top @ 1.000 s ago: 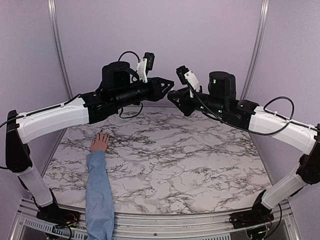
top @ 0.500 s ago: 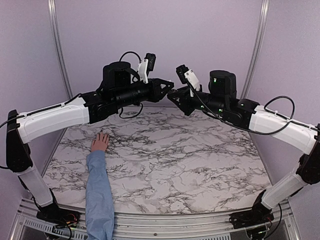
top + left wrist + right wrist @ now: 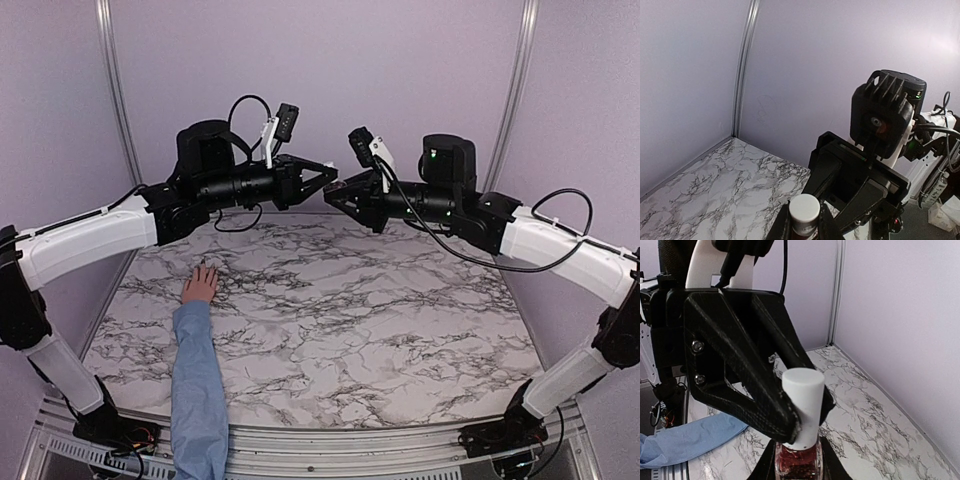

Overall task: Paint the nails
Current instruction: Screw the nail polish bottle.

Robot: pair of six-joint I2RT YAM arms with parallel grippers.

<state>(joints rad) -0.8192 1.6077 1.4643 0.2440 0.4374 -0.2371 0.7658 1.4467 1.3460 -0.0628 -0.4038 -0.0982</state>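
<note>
A light-skinned hand (image 3: 200,285) in a light blue sleeve (image 3: 198,390) lies flat on the marble table (image 3: 400,330) at the left. Its nails (image 3: 205,267) are too small to make out. Both grippers meet high above the table's far middle. My right gripper (image 3: 796,467) is shut on a small bottle of red glitter polish (image 3: 796,460). My left gripper (image 3: 804,220) is shut on the bottle's white cap (image 3: 804,209), which also shows in the right wrist view (image 3: 804,400). In the top view the left gripper (image 3: 328,180) and right gripper (image 3: 340,195) touch tip to tip, hiding the bottle.
Lilac walls close in the back and sides, with metal corner posts (image 3: 112,90). The sleeve also shows in the right wrist view (image 3: 685,437), low at the left. The table's metal front rail (image 3: 330,440) runs between the arm bases.
The left arm's wrist has shifted left and a little up, and the right gripper has reached further left with it. Both stay joined at the bottle. The hand has not moved.
</note>
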